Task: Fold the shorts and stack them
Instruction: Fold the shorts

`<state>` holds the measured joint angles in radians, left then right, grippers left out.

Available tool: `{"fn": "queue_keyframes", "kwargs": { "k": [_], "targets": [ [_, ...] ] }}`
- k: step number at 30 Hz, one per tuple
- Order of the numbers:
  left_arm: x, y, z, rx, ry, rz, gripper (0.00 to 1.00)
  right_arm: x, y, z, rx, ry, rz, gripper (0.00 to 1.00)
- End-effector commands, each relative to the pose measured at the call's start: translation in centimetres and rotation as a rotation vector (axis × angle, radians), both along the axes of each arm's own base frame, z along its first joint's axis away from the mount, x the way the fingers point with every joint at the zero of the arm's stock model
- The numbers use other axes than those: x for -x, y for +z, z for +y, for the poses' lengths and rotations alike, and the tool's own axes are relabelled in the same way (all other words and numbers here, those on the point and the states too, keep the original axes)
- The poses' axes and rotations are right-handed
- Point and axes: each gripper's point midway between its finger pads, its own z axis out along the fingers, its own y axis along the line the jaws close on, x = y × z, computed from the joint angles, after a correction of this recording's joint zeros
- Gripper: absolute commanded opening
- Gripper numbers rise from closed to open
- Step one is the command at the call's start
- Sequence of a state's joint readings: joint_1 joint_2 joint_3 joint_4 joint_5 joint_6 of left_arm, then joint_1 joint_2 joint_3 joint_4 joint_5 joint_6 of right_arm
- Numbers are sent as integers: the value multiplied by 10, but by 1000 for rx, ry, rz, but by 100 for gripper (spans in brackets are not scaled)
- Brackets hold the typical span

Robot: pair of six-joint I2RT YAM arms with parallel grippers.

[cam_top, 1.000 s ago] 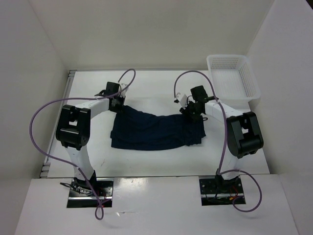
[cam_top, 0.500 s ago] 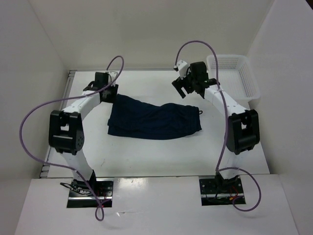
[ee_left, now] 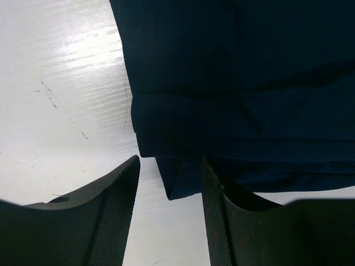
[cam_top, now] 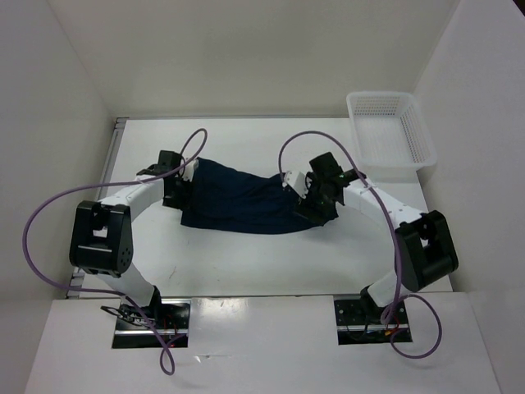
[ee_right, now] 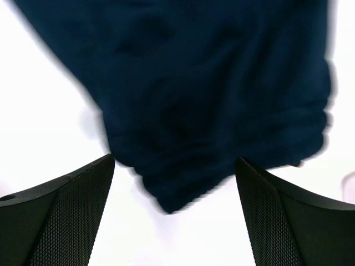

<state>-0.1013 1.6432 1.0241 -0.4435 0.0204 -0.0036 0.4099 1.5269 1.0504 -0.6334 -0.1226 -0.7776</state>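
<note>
The dark navy shorts [cam_top: 246,203] lie folded in a wide band across the middle of the table. My left gripper [cam_top: 181,188] is low at their left end and stands open. In the left wrist view a folded corner of the shorts [ee_left: 233,94] reaches between the two black fingers [ee_left: 113,210] without being pinched. My right gripper [cam_top: 307,205] hovers over the right end, jaws wide open. In the right wrist view a rumpled corner of the shorts [ee_right: 194,83] points into the gap, and the image is blurred.
A white mesh basket [cam_top: 408,156] stands at the back right corner, close to the right arm's elbow. White walls close in the table on three sides. Purple cables loop above both arms.
A second ago both grippers were at the shorts' far corners. They let go, lifted away, and are now at the left and right ends. The shorts slid slightly toward the back.
</note>
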Motion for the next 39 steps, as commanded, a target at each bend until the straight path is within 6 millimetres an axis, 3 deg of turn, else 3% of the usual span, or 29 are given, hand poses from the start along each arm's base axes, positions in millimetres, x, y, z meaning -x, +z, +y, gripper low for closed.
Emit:
{"fn": "queue_keyframes", "kwargs": {
  "k": [1, 4, 5, 6, 9, 12, 17, 18, 21, 26, 31, 33, 37, 38, 39],
  "targets": [
    [5, -12, -4, 20, -14, 19, 56, 15, 10, 4, 34, 92, -46, 93],
    [3, -12, -4, 21, -14, 10, 50, 13, 8, 0, 55, 93, -58, 92],
    [3, -12, -4, 21, -14, 10, 45, 12, 5, -2, 69, 101, -64, 90],
    [4, -12, -7, 21, -23, 10, 33, 13, 2, -7, 100, 117, -67, 90],
    [4, -12, -7, 21, -23, 10, 20, 17, -3, -17, 151, 145, -73, 89],
    [3, -12, -6, 12, -19, 9, 20, 24, -3, -23, 175, 166, -76, 89],
    [-24, 18, -6, 29, -12, -75, 51, 31, -1, -22, 181, 210, -97, 89],
    [-33, 23, -3, 30, -3, -97, 51, 34, -1, -20, 185, 234, -104, 89],
    [-39, 10, 3, 12, 15, -80, 52, 42, -5, -17, 192, 268, -98, 86],
    [-31, -15, 8, -15, 25, -12, 52, 43, -7, -15, 192, 278, -99, 85],
    [-23, -26, 10, -27, 29, 29, 52, 44, -10, -15, 192, 278, -99, 85],
    [-27, -26, 8, -18, 25, 26, 47, 46, -13, -16, 195, 279, -90, 83],
    [-32, -16, 4, 4, 15, 12, 18, 41, -10, -18, 207, 267, -114, 69],
    [-32, -16, 6, -7, 20, 10, 5, 43, -13, -19, 210, 268, -105, 60],
    [-33, -11, 6, -6, 20, 3, 0, 43, -11, -19, 207, 267, -114, 54]
  ]
}}
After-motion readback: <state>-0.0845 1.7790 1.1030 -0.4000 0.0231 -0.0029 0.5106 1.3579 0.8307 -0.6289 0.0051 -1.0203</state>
